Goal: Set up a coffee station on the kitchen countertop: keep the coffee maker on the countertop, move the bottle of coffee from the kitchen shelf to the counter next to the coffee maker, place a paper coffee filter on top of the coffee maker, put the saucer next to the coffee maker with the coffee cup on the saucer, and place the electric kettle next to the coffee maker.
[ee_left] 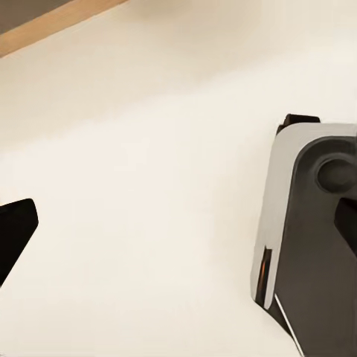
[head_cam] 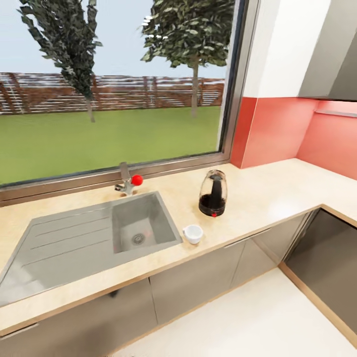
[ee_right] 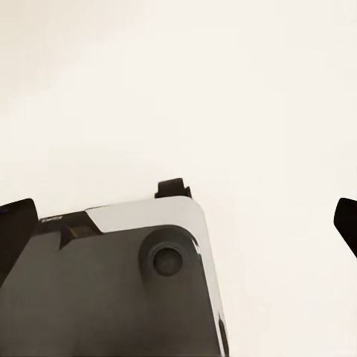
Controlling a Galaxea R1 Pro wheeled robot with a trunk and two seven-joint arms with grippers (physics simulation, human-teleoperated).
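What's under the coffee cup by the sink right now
The coffee cup stands directly on the kitchen countertop; no saucer rim shows around it. Anything smaller beneath its base would be hidden.

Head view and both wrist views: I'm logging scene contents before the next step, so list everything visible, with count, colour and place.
kitchen countertop: one, light wood grain, running under the window and turning a corner at right
sink: one, steel grey, set in the countertop, drainboard to its left
tap: one, steel with a red knob, behind the sink
electric kettle: one, clear glass with black base and handle, upright on the countertop right of the sink
coffee cup: one, white, on the countertop near the front edge, in front of the kettle, apart from it
cabinets: dark grey, below the countertop
window: one, showing lawn, fence, two trees
wall: red, right of the window
floor: pale cream, in both wrist views
robot base: black and white, over the floor in the wrist views
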